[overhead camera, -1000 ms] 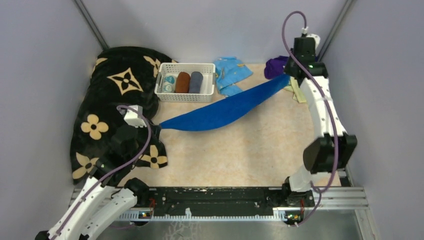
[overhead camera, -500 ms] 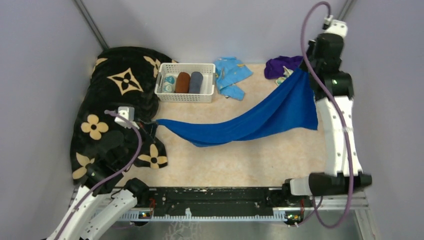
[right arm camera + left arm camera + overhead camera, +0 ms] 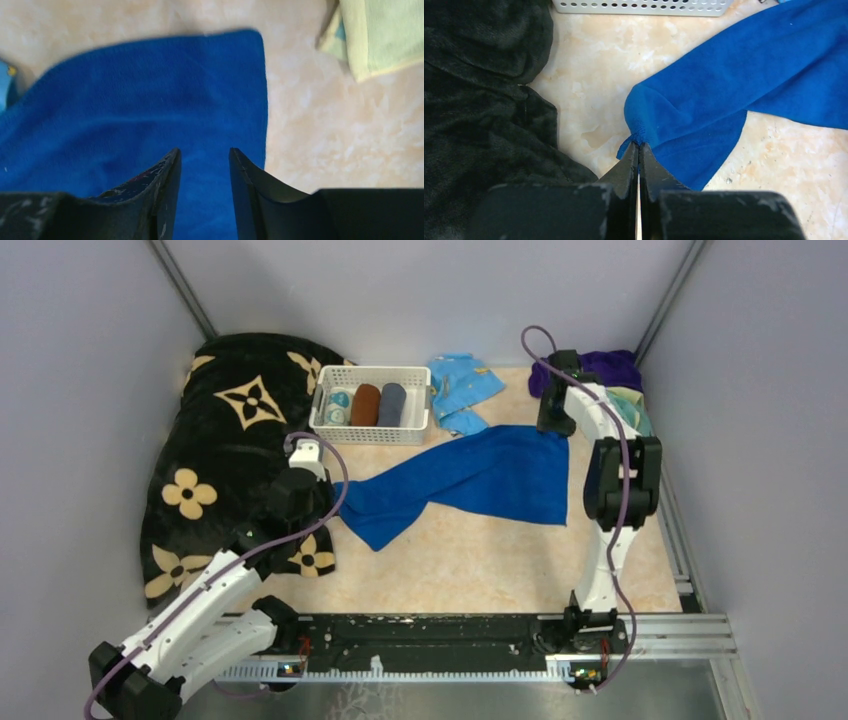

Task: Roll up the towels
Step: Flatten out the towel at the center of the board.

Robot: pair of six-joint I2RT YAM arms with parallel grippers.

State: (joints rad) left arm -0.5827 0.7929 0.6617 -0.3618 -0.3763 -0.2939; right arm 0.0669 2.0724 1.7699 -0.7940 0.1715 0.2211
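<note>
On the worktop (image 3: pixel 480 570), between the black blanket (image 3: pixel 230 440) and the pale yellow towel (image 3: pixel 385 35), the blue towel (image 3: pixel 480 475) is lying spread out.
The left gripper (image 3: pixel 639 146) is clamping its left corner; the right gripper (image 3: pixel 203 152) is hovering over its right edge, jaws standing apart and holding nothing.

Both arms are built of white curved shells linked by rounded black joints: the left arm (image 3: pixel 190 610) at seven o'clock, the right arm (image 3: pixel 598 418) at three o'clock. A purple cable (image 3: pixel 524 340) loops along each. Their bases share a black rail (image 3: pixel 430 632) at six o'clock. The left gripper (image 3: pixel 639 146) and right gripper (image 3: pixel 204 152) have black, tapered, scuffed fingers.
</note>
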